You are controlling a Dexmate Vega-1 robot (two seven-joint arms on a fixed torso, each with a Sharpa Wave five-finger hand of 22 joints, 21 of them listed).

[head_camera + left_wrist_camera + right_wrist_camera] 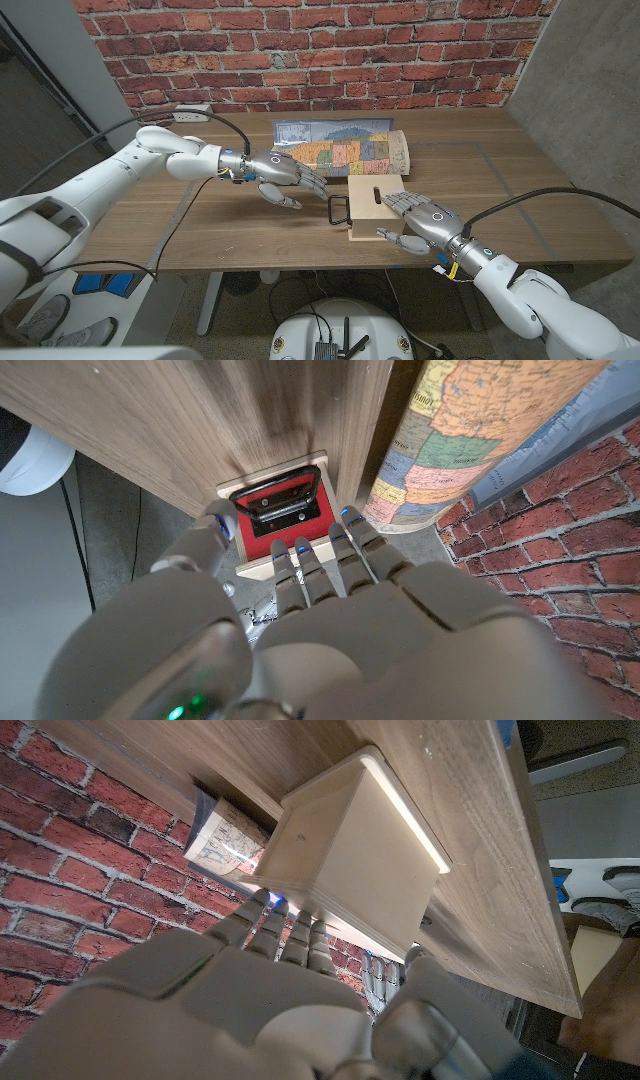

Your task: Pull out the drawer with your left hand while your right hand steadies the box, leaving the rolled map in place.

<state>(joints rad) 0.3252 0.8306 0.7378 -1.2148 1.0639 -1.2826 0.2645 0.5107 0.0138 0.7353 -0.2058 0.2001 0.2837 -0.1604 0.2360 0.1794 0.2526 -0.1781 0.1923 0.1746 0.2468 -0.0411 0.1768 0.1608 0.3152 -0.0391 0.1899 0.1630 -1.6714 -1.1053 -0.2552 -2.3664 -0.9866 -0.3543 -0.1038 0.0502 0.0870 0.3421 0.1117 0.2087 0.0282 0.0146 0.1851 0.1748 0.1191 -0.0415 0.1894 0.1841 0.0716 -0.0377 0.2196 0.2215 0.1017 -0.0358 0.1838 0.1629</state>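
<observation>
box (376, 208) sits just in front of the rolled map (338, 150), black drawer handle (339, 209) facing the left hand (283, 178), whose empty fingers (290, 201) spread near it; right hand (420, 222) rests spread on the box top.

Left hand (330, 630) fingers (300, 565) near drawer handle (283, 502).

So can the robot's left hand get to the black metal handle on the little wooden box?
Probably yes: the left hand hovers beside the black metal handle, with nothing between them.
</observation>
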